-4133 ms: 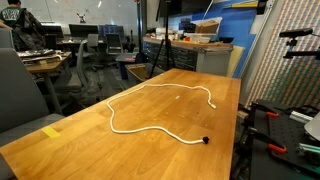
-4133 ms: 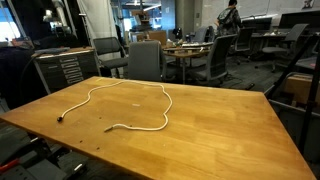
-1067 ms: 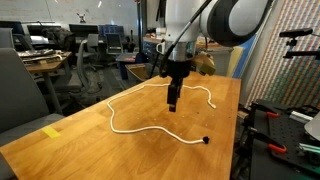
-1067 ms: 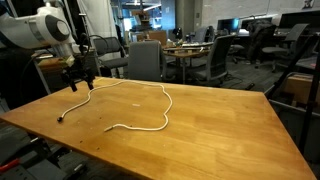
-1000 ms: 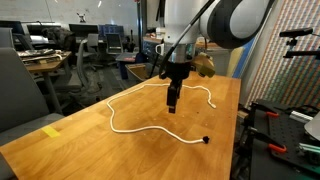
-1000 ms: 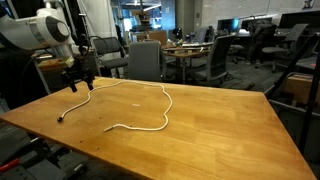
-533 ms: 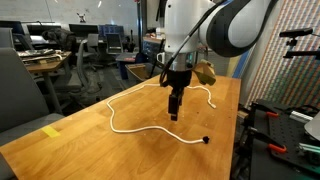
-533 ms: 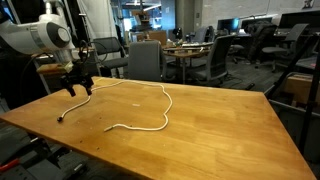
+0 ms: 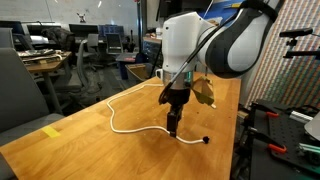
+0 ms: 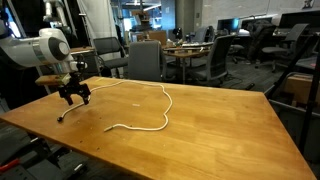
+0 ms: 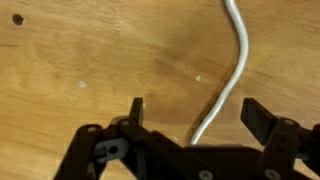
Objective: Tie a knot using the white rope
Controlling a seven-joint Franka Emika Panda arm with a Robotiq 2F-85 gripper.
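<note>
The white rope lies in a loose curve on the wooden table, with its black tip near the table's edge. It also shows in an exterior view, its black tip at the near left. My gripper hangs low over the rope close to the black-tipped end. In the wrist view the gripper is open, and the rope runs between the two fingers, below them on the table. Nothing is held.
A yellow tag lies on the table's near left part. Office chairs and other tables stand beyond the table's far edge. Red clamps sit past the edge beside the black tip.
The arm has moved along the table toward the rope's black-tipped end and lowered. The rope has not moved.
</note>
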